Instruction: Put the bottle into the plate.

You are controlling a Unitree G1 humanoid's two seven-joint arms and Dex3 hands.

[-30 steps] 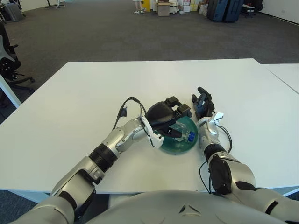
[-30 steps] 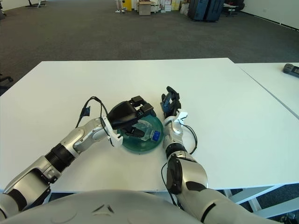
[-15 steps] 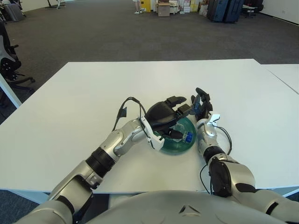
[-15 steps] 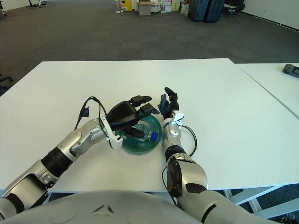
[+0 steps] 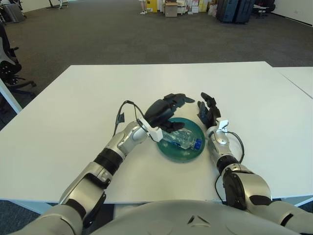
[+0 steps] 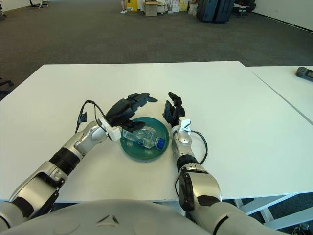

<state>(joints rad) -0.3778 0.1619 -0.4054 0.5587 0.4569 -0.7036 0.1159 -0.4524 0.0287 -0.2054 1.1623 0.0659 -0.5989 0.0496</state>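
A clear plastic bottle [image 5: 182,139] with a blue cap lies on its side in the green plate [image 5: 168,150] near the table's front middle. My left hand [image 5: 164,109] is open with fingers spread, raised above the plate's far left rim, clear of the bottle. My right hand [image 5: 207,111] is open, fingers pointing toward the table's back, resting on the table just off the plate's right rim. The same scene shows in the right eye view, with the bottle [image 6: 144,138], left hand [image 6: 128,107] and right hand [image 6: 171,110].
The white table [image 5: 88,98] stretches away to the back. A second white table [image 6: 288,93] stands to the right with a dark device [image 6: 305,72] on it. A black cable [image 5: 123,115] runs along my left forearm.
My left hand has let go of the bottle, opened its fingers and lifted up and to the left. The bottle now lies uncovered in the plate. The right hand shifted slightly.
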